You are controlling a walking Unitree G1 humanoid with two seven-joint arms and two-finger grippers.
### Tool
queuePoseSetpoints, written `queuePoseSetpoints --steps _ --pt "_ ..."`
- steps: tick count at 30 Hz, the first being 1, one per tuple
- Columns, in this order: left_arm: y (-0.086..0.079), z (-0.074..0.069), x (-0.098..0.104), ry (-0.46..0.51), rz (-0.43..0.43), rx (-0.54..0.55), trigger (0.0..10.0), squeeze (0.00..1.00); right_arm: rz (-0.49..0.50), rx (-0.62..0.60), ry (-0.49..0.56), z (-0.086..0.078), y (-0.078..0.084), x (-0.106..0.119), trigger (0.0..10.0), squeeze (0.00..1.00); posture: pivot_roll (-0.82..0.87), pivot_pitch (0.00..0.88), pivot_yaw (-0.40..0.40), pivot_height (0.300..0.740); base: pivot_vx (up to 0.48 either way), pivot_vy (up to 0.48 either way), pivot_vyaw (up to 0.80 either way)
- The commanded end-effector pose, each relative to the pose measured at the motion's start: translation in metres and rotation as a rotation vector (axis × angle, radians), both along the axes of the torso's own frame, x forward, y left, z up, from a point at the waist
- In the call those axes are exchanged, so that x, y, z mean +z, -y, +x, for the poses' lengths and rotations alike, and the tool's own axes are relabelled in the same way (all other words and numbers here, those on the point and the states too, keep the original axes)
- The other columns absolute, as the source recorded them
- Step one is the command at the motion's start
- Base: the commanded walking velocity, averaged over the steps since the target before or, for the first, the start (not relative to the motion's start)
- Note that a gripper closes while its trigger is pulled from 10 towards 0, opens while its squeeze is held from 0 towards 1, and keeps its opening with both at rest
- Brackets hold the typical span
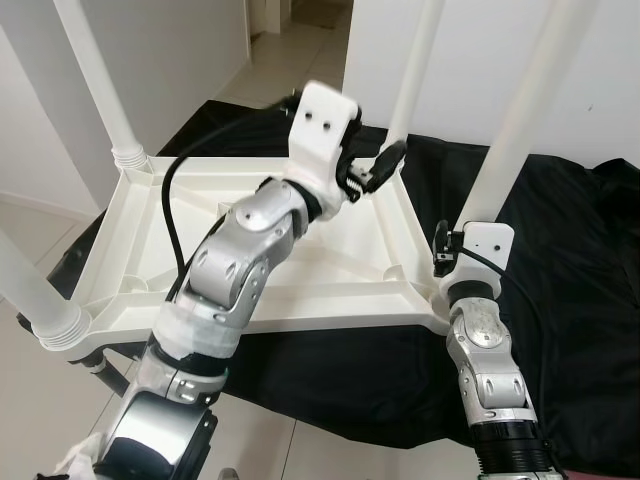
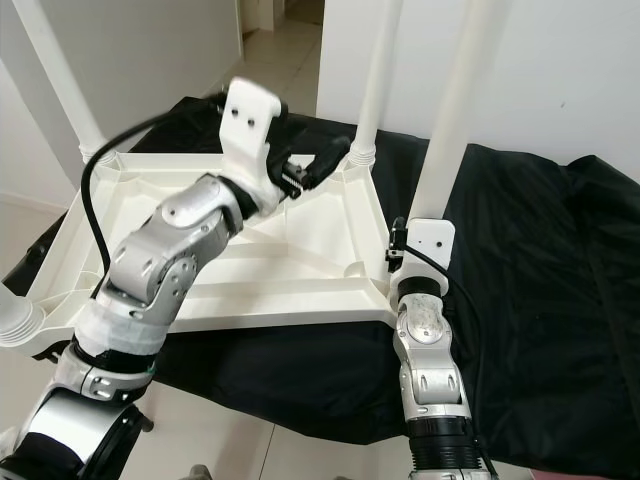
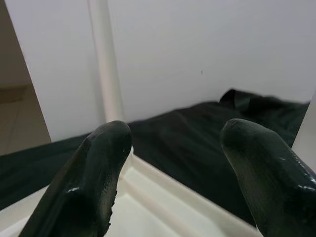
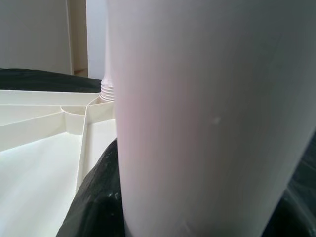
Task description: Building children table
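A white plastic tabletop [image 1: 330,255] lies upside down on a black cloth [image 1: 580,260], its ribbed underside facing up. Four white legs stand up from its corners, their long axes near vertical and running out past the top of the head views.

The right gripper [image 1: 447,250] is at the near right corner, pressed up against the base of the near right leg [image 1: 520,110], just above the socket where that leg meets the tabletop. In the right wrist view the leg [image 4: 207,118] is very close, with a black finger [image 4: 96,202] touching its side. The fingers seem wrapped around the leg, so the gripper reads as closed on it, though the far finger is hidden.

The left gripper [image 1: 375,172] hangs in the air above the right side of the tabletop, fingers spread apart and holding nothing. It points toward the far right leg [image 1: 415,70], which stands just beyond and to the right of its tips. In the left wrist view the two fingers [image 3: 94,182] frame that leg [image 3: 106,64] a little to one side, with the tabletop's rim below them.

The far left leg [image 1: 100,80] and near left leg [image 1: 30,290] stand well apart from both grippers.

The key relation: the right arm already has the near right leg, upright in its socket. The left gripper is the nearer one to the far right leg and would need to reach forward and slightly right to close on it.
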State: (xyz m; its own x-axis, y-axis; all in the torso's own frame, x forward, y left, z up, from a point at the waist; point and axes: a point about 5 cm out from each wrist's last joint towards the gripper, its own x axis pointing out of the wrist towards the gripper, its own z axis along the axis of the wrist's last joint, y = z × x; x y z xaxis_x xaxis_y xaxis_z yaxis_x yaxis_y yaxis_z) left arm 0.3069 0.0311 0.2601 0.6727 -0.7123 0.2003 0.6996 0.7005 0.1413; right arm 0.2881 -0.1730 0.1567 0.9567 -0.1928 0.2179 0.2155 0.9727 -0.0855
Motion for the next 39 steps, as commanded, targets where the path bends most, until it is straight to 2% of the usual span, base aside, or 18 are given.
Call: queuePoseSetpoints --steps 1,10,11,15,19,20,24,28,30,33,39 --pt "0.004 -0.004 -0.007 0.017 0.044 -0.039 10.0 0.00 -0.001 0.002 0.007 -0.004 0.003 -0.002 10.0 0.00 -0.07 0.000 -0.014 0.740 0.000 0.000 0.00" --pt "0.000 -0.006 -0.028 -0.027 0.079 -0.033 10.0 0.00 -0.016 0.026 0.010 -0.012 0.008 -0.012 10.0 0.00 -0.08 0.000 -0.006 0.740 0.000 0.000 0.00" --pt "-0.002 -0.010 -0.036 -0.044 0.088 -0.037 10.0 0.00 -0.024 0.045 0.016 -0.016 0.008 -0.014 10.0 0.00 -0.08 0.000 -0.006 0.740 0.000 0.000 0.00" --pt "-0.004 -0.016 -0.042 -0.052 0.087 -0.063 10.0 0.00 -0.027 0.095 0.025 -0.018 0.005 -0.016 10.0 0.00 -0.08 0.000 -0.001 0.740 0.000 0.000 0.00" --pt "-0.002 -0.019 -0.044 -0.026 0.093 -0.112 10.0 0.00 -0.042 0.115 0.028 -0.017 0.005 -0.017 10.0 0.00 -0.08 0.000 -0.003 0.740 0.000 0.000 0.00" --pt "0.000 -0.028 -0.048 -0.030 0.104 -0.190 10.0 0.00 -0.044 0.125 0.023 -0.018 0.007 -0.021 10.0 0.00 -0.07 0.000 -0.007 0.740 0.000 0.000 0.00" --pt "0.002 -0.035 -0.052 -0.030 0.144 -0.252 10.0 0.00 -0.049 0.132 0.011 -0.018 0.009 -0.025 10.0 0.00 -0.06 0.000 -0.011 0.740 0.000 0.000 0.00" --pt "0.004 -0.045 -0.055 -0.073 0.141 -0.325 10.0 0.00 -0.066 0.156 -0.007 -0.019 0.009 -0.030 10.0 0.00 -0.05 0.000 -0.012 0.740 0.000 0.000 0.00" --pt "0.004 -0.055 -0.065 -0.115 0.196 -0.384 10.0 0.00 -0.086 0.176 -0.024 -0.021 0.009 -0.036 10.0 0.00 -0.04 0.000 -0.015 0.740 0.000 0.000 0.00" --pt "0.004 -0.062 -0.073 -0.140 0.241 -0.423 10.0 0.00 -0.097 0.189 -0.036 -0.023 0.010 -0.040 10.0 0.00 -0.04 0.000 -0.013 0.740 0.000 0.000 0.00" --pt "0.004 -0.066 -0.078 -0.158 0.267 -0.449 10.0 0.00 -0.126 0.220 -0.043 -0.026 0.011 -0.044 10.0 0.00 -0.04 0.000 -0.008 0.740 0.000 0.000 0.00"
